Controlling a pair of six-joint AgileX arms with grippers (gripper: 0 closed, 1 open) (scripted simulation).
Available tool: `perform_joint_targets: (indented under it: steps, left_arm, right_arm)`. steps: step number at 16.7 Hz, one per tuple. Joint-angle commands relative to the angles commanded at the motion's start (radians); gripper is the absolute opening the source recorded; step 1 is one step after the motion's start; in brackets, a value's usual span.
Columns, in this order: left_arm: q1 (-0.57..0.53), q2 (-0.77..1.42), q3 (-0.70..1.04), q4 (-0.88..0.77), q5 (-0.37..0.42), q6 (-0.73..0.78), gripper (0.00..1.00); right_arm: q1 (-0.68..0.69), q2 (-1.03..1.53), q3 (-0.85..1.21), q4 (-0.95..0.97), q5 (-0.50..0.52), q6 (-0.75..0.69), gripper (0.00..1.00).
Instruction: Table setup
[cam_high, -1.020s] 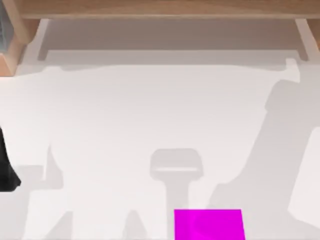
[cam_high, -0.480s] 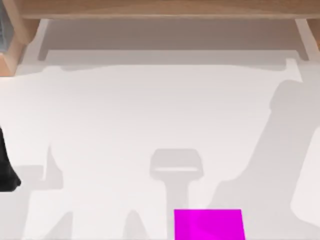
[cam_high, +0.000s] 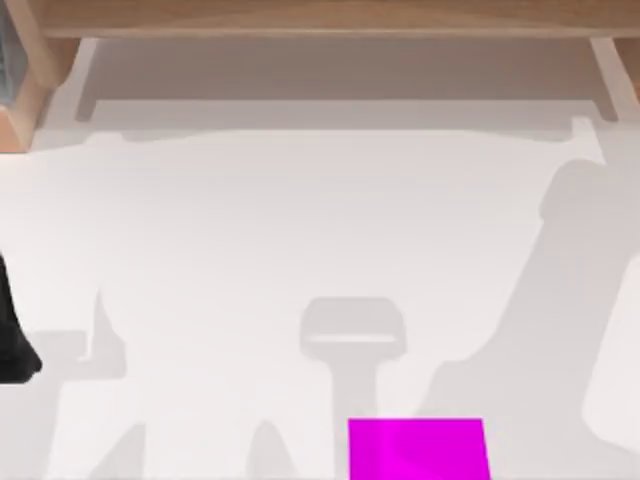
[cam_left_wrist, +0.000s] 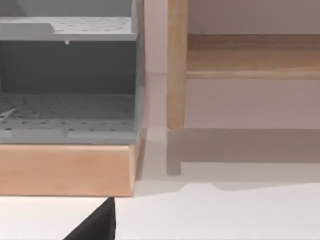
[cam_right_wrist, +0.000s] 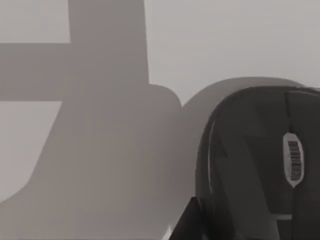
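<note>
Table (cam_high: 300, 220) open mid-span; magenta pad (cam_high: 417, 449) near edge.

a rendered office-like desk scene: a plain white tabletop (cam_high: 300, 230) carries a magenta pad (cam_high: 417, 448) at 6 o'clock, a light wooden frame (cam_high: 330, 18) along 12 o'clock, a grey perforated shelf unit (cam_left_wrist: 67, 75) and a dark computer mouse (cam_right_wrist: 260, 160).

Little of the AgileX pair is on show. The left arm (cam_high: 14, 335) sits at the left edge of the table (cam_high: 300, 230) as a plain matt black bulk, narrow above and rounded below, with no markings, screws or cables I can make out. Its wrist view catches a flat black wedge (cam_left_wrist: 97, 225) with one straight side. The right wrist view has a dark angular sliver (cam_right_wrist: 186, 222), equally unmarked.
</note>
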Motion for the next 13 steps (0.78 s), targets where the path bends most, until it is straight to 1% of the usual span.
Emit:
perform_joint_targets:
  steps: [2,3,13]
  left_arm:
    - [0.000,0.000,0.000,0.000,0.000,0.000,1.00]
    - [0.000,0.000,0.000,0.000,0.000,0.000,1.00]
    - [0.000,0.000,0.000,0.000,0.000,0.000,1.00]
  right_arm:
    - [0.000,0.000,0.000,0.000,0.000,0.000,0.02]
    - [0.000,0.000,0.000,0.000,0.000,0.000,0.00]
    - [-0.002,-0.008,0.000,-0.002,0.000,0.006,0.00]
